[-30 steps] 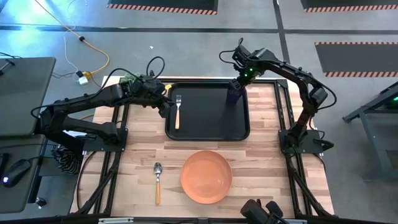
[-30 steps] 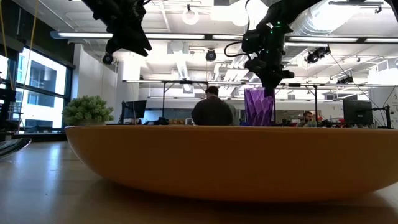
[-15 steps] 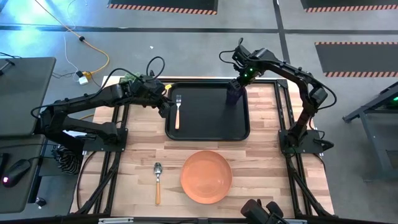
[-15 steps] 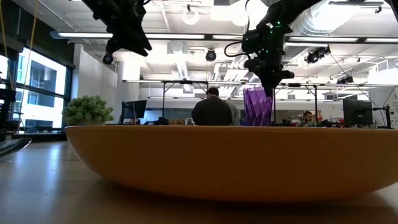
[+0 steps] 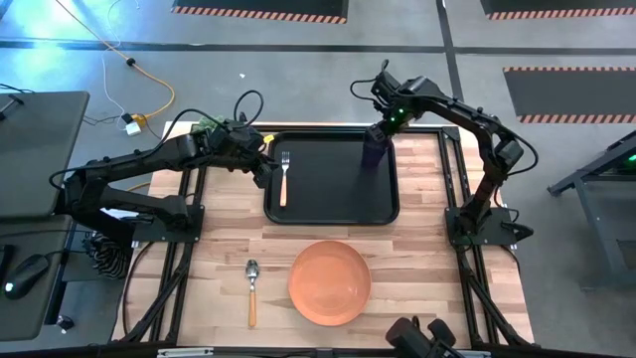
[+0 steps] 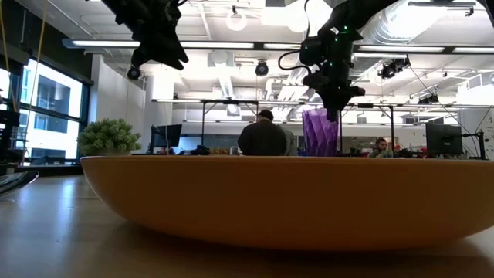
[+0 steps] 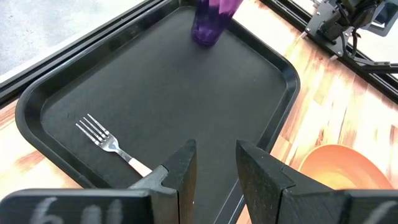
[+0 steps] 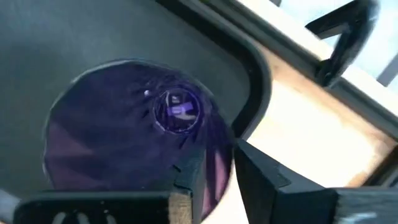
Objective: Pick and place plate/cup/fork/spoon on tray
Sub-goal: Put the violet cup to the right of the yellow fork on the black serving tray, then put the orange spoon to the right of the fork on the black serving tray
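Occupying the far centre of the wooden table (image 5: 417, 259), one black tray (image 5: 333, 214) holds two items: one fork (image 5: 284, 177) lying along its 9 o'clock side, tines toward 12 o'clock, and one purple cup (image 5: 374, 152) standing upright in its 1 o'clock corner. One orange plate (image 5: 330, 282) sits on the bare table at the tray's 6 o'clock, apart from it; in the low view this plate (image 6: 285, 197) fills the foreground and hides the tray floor, leaving only the upper cup (image 6: 319, 131) visible. One spoon (image 5: 252, 290) lies just beside the plate at its 9 o'clock, bowl toward 12 o'clock. Right gripper (image 5: 379, 134) is parted astride the cup's rim, one finger inside it per the wrist view. Left gripper (image 5: 264, 167) hangs over the tray's 9 o'clock rim, fingers parted, grasping nothing. Two people sit in the room beyond.
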